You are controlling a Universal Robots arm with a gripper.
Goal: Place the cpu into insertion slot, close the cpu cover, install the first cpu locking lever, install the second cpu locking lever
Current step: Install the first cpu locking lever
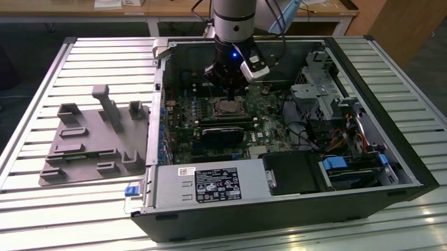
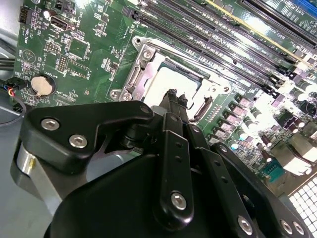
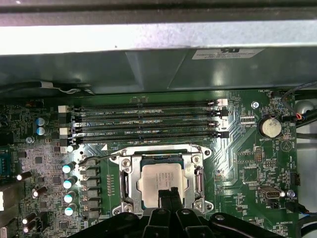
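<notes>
The cpu [image 3: 159, 179] lies flat in the insertion slot [image 3: 163, 159], its silver-grey top [image 2: 171, 79] showing in both wrist views. The cpu cover [image 3: 128, 173], a silvery frame, lies down around the chip, and its rim [image 2: 143, 62] is level with the board. A thin dark lever [image 2: 199, 106] curves along one side of the socket. My gripper [image 3: 167, 194] is shut with nothing between its fingers. Its tip [image 2: 173, 96] hangs just above the chip's near edge. In the exterior view the gripper [image 1: 228, 94] reaches down into the open computer case over the cpu [image 1: 227, 107].
Long black memory slots [image 3: 148, 124] run beside the socket, with a coin battery [image 3: 271, 128] and capacitors [image 3: 68, 183] close by. A black card [image 1: 223, 137], the power supply [image 1: 209, 185] and drive cages [image 1: 328, 94] fill the case. A grey fixture [image 1: 98, 141] sits at the exterior view's left.
</notes>
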